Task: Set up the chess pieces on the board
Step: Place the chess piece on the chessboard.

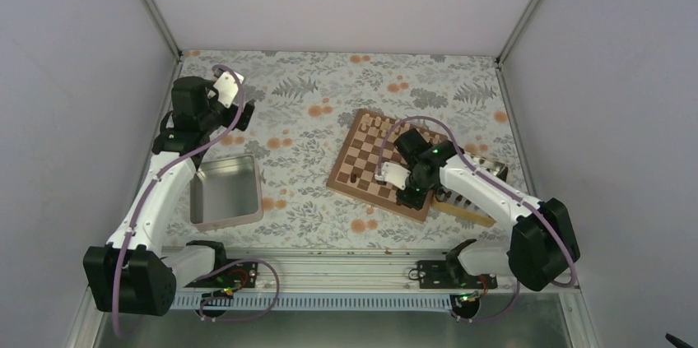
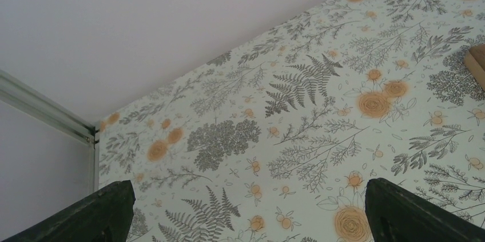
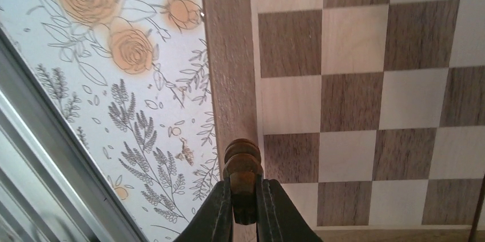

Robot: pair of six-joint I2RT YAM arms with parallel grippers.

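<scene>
1. The right pincer point(image 3: 245, 196) is clenching on one dark brown chess piece point(image 3: 242, 165). The two fingers are pressing its sides, and its rounded, ringed end is projecting past the fingertips.
2. The piece's long axis is running in line with the fingers rather than across them. Whether the projecting end is the head or the base cannot be told from the wrist view.
3. In the right wrist view, the held piece is hanging over the plain brown border of the board point(image 3: 229, 53), at the edge facing the patterned tabletop point(image 3: 114, 110). The checked squares are lying just to one side of it.
4. The coming move is therefore likely a short shift sideways from the border onto a neighbouring edge square, followed by a lowering. The piece is already nearly upright for release.
5. In the overhead view, the right arm is reaching over the near edge of the board, beside the light wooden tray point(image 1: 463, 210). Pale cream pieces point(image 1: 377, 124) are standing along the far row.
6. The left pincer point(image 2: 251, 213) is released. Its fingers point(image 2: 108, 210) are standing wide apart with nothing between them, over bare tabletop.
7. The left arm is resting well apart from the board, beyond the grey metal tin point(image 1: 226, 192), so the right arm is the nearer one.
</scene>
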